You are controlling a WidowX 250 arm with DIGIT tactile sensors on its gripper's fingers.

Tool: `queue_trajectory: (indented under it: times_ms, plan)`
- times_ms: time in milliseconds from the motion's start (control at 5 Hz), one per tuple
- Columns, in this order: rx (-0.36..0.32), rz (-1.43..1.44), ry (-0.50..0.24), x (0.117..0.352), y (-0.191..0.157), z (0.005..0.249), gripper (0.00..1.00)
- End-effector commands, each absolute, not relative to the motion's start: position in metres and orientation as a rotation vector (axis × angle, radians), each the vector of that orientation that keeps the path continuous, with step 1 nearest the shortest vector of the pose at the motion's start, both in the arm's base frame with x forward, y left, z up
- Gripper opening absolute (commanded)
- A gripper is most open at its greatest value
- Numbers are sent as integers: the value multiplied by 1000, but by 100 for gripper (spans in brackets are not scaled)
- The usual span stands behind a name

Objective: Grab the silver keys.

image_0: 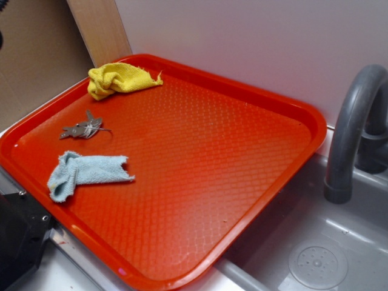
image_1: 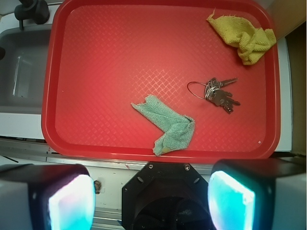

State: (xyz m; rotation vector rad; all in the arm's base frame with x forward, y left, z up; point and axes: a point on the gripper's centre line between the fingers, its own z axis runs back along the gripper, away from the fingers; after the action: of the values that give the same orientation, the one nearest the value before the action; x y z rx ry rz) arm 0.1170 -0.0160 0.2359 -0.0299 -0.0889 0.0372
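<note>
The silver keys (image_0: 83, 128) lie fanned out on a wire ring on the red tray (image_0: 200, 157), towards its left side, between two cloths. From the wrist camera the silver keys (image_1: 219, 93) sit right of the tray's (image_1: 100, 62) middle, far below and ahead of me. My gripper (image_1: 151, 201) hangs high above the tray's near edge, over the robot base, open with a wide gap between its two pads (image_1: 229, 201) and nothing in it. The gripper is out of the exterior view.
A yellow cloth (image_0: 118, 79) lies at the tray's back left corner and a light blue cloth (image_0: 85, 171) near its front left. A grey sink (image_0: 315, 242) with a curved faucet (image_0: 351, 127) is to the right. The black robot base (image_0: 18, 239) is at the lower left.
</note>
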Motion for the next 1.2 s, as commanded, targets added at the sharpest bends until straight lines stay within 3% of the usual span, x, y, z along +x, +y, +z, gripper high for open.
queue_trajectory:
  times_ms: [0,200,400,600,800,1000]
  plan:
    - [-30,37,-89,117,-16,236,100]
    - [62,-108,-138,166,23,192,100]
    - [82,-355,-229,190,41,170,100]
    - [82,-610,-187,199,65,148,100]
    - [89,-803,-140,179,69,140,100]
    - [114,-925,-41,162,62,124,100]
